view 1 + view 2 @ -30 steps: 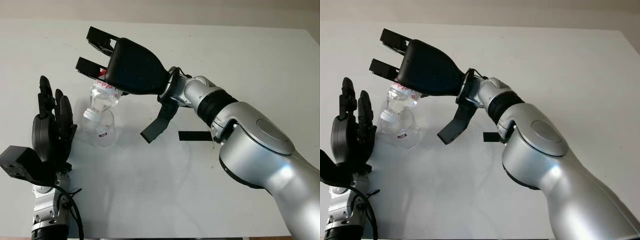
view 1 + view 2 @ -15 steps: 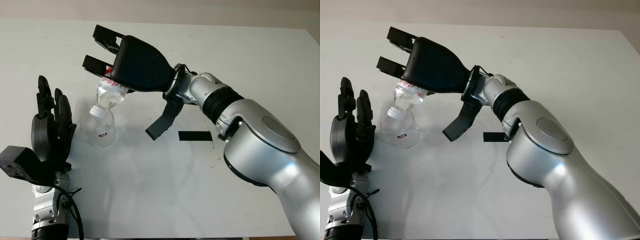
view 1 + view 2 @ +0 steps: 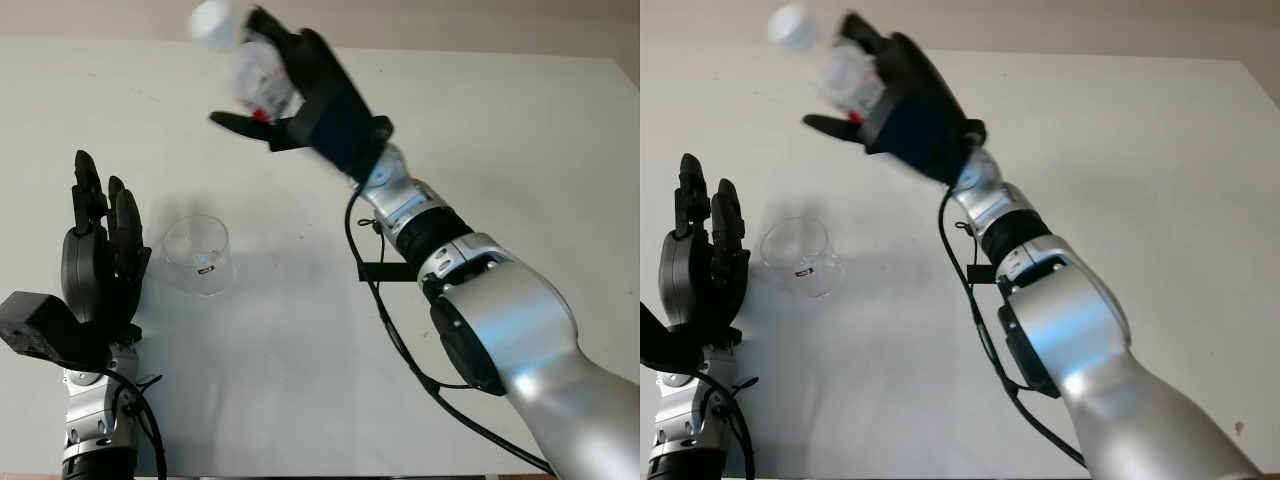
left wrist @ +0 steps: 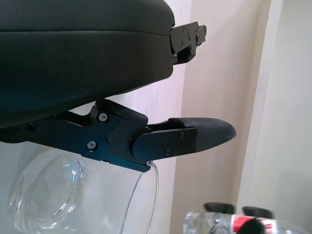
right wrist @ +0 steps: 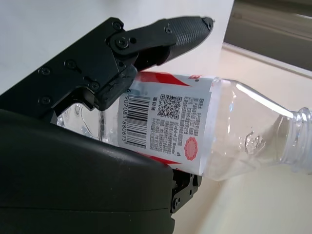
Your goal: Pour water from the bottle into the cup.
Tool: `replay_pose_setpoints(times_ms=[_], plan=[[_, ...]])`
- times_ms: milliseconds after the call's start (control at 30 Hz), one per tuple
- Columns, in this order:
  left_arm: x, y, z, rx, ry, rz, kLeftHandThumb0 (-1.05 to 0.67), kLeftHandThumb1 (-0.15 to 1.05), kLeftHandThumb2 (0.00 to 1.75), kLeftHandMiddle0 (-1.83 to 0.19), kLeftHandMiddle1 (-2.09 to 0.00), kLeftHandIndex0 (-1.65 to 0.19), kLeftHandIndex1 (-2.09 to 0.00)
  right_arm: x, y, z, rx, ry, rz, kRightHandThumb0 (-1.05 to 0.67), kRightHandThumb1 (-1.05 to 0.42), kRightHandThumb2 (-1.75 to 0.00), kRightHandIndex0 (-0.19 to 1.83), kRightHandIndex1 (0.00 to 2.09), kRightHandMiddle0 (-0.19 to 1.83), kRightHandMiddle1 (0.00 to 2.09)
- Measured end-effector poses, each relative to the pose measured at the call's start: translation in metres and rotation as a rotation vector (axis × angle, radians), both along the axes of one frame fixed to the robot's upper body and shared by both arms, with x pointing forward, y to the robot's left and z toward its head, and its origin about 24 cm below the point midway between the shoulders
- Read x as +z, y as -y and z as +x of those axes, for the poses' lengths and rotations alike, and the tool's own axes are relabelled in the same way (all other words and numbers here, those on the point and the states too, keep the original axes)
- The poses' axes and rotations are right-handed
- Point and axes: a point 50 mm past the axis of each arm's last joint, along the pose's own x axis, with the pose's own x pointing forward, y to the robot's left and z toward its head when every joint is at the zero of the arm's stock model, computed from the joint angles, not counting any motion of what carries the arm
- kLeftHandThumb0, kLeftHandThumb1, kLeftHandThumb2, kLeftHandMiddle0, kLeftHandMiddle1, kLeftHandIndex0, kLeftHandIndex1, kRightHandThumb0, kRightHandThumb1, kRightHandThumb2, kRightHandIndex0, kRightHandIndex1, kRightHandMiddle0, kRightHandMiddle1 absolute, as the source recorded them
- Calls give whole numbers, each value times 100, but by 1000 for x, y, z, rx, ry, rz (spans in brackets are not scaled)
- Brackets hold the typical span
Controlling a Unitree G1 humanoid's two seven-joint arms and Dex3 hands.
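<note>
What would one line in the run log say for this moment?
right hand: grasping bottle, raised high, neck up | cup: upright on table, apart from bottle | left hand: open beside cup

The bottle label bears a barcode numbered roughly "902083 880675" and a QR code.

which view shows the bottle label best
The right wrist view: the bottle held in the right hand is close up, its barcode and print facing the camera. The eye views show the bottle raised and blurred; the left wrist view catches just an edge of it.
</note>
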Motion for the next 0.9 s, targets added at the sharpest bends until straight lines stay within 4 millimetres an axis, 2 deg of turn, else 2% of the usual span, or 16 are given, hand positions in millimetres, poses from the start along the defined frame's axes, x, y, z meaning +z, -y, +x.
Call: replay_pose_setpoints(times_ms=[133, 267, 467, 567, 700, 900], plan=[[0, 0, 0, 0, -1, 3, -69, 105, 51, 12, -6, 14, -7, -15, 11, 2, 44, -142, 80, -13, -105, -31, 129, 209, 129, 209], [0, 1, 0, -2, -2, 4, -69, 105, 52, 13, -5, 15, -6, -33, 27, 0, 95, -261, 144, -15, -105, -29, 137, 209, 127, 209], [-1, 1, 1, -5, -7, 5, -68, 105, 53, 16, -5, 18, -5, -47, 52, -7, 92, -313, 197, -18, -105, -28, 132, 209, 117, 209], [-1, 2, 1, -6, -9, 8, -68, 105, 54, 16, -5, 18, -5, -50, 65, -12, 92, -306, 205, -21, -105, -29, 125, 209, 102, 209], [-1, 2, 1, -7, -11, 11, -67, 105, 55, 16, -5, 18, -5, -56, 82, -24, 87, -305, 232, -21, -105, -31, 119, 209, 65, 209], [-3, 2, 1, -14, -15, 16, -66, 105, 56, 15, -6, 18, -5, -63, 99, -45, 60, -301, 275, -22, -105, -35, 114, 209, 52, 209]])
